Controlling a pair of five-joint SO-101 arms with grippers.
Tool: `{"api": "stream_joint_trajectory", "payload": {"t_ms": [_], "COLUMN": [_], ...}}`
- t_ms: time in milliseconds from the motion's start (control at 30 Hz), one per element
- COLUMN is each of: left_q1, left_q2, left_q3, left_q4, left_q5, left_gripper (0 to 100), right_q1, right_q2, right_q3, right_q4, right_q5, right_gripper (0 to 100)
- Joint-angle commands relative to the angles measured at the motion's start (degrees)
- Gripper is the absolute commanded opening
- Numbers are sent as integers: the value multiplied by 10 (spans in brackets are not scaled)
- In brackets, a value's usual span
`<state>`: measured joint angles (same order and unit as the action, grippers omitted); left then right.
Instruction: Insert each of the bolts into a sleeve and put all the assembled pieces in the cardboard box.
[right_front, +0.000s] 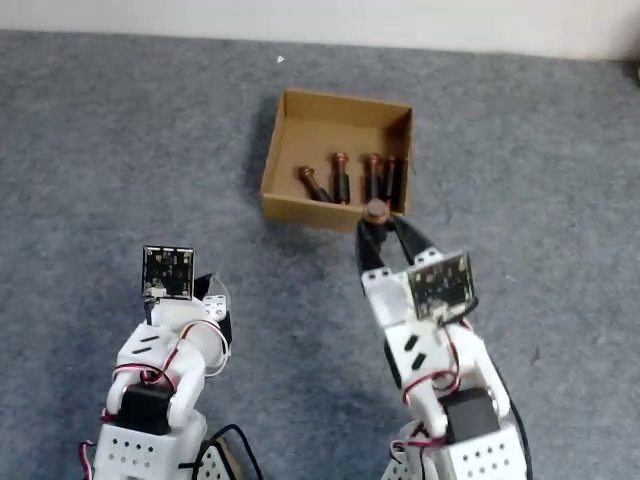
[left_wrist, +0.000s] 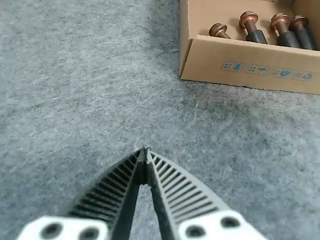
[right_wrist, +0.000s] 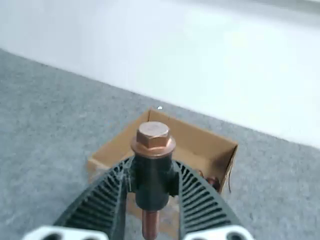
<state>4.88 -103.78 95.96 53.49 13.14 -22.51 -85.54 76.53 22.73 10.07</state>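
- Bench (right_front: 100, 150): covered in grey felt-like cloth, matt and fuzzy.
- Cardboard box (left_wrist: 250, 57): plain brown paperboard, matt, with raw cut edges.
- Bolt (right_wrist: 153, 136): copper-toned metal, smooth with a dull sheen.
- Sleeve (right_wrist: 151, 182): black and smooth, faintly glossy. Whether it is plastic or rubber is hard to tell.
- Right hand (right_wrist: 152, 170) and left hand (left_wrist: 145, 155): matt black ribbed plastic on smooth white plastic bodies.

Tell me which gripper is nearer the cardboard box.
Right. The right gripper, shut on a sleeved bolt, is at the cardboard box's near wall. The left gripper, shut, sits well back from it over the carpet.
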Motion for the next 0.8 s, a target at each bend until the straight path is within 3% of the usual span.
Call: {"api": "stream_joint_trajectory", "payload": {"t_ms": [0, 333, 767], "left_q1": [-5, -5, -5], "left_q2": [1, 1, -1], "left_q3": [12, 12, 12], "left_q4": [4, 11, 20], "left_q5": [-7, -9, -9], "left_gripper": [5, 5, 6], "right_q1": [7, 43, 48], "right_q2": [159, 586, 911], "right_q3": [-108, -329, -516], "right_q4": [-82, -231, -235], "right_q5": [5, 1, 1], "right_gripper": [7, 6, 6]}}
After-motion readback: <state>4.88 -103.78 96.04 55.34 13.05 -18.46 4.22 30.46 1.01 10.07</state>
